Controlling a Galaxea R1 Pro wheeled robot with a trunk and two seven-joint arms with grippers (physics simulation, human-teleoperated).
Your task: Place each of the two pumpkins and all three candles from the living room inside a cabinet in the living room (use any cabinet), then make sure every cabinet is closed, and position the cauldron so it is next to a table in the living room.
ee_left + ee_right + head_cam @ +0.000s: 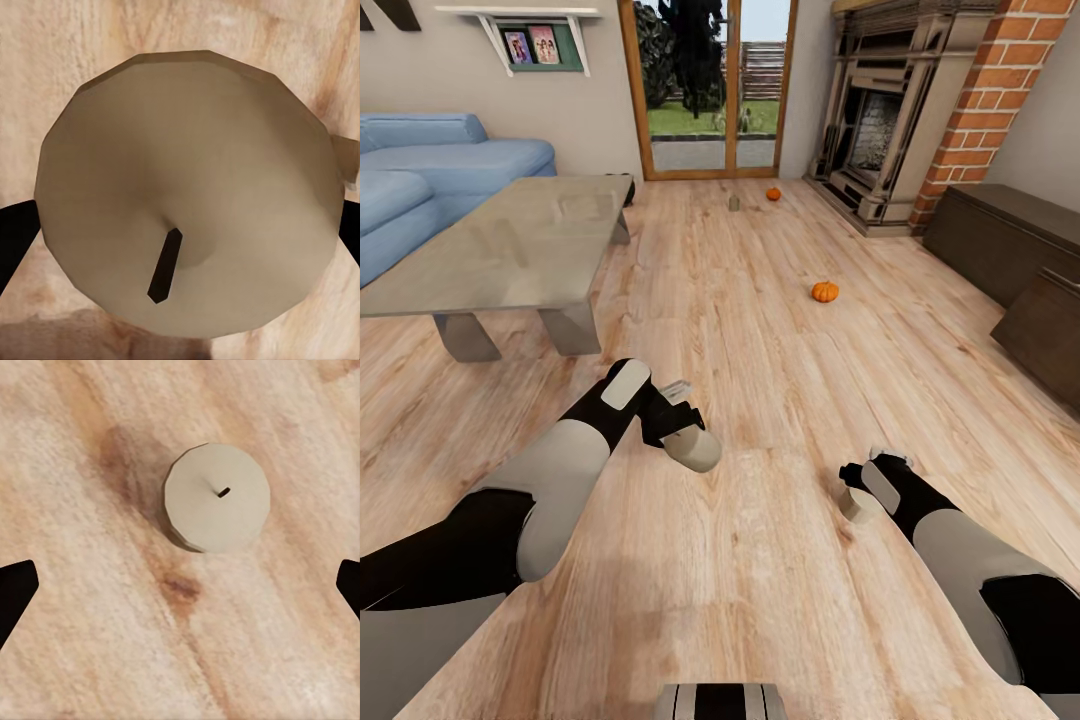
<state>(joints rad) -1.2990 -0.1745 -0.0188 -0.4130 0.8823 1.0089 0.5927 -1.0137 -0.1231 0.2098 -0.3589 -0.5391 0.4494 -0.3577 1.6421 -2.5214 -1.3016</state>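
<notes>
Stubby beige candle, dark wick

Open plank floor runs toward 12 o'clock. Table blocks 10 o'clock; cabinet walls off 2 o'clock. Near pumpkin sits at 1 o'clock.

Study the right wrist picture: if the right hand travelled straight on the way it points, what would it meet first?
Probably the candle standing upright on the wood floor. It sits near the middle of the right hand's line, between the spread fingertips. Depth is unclear.
</notes>
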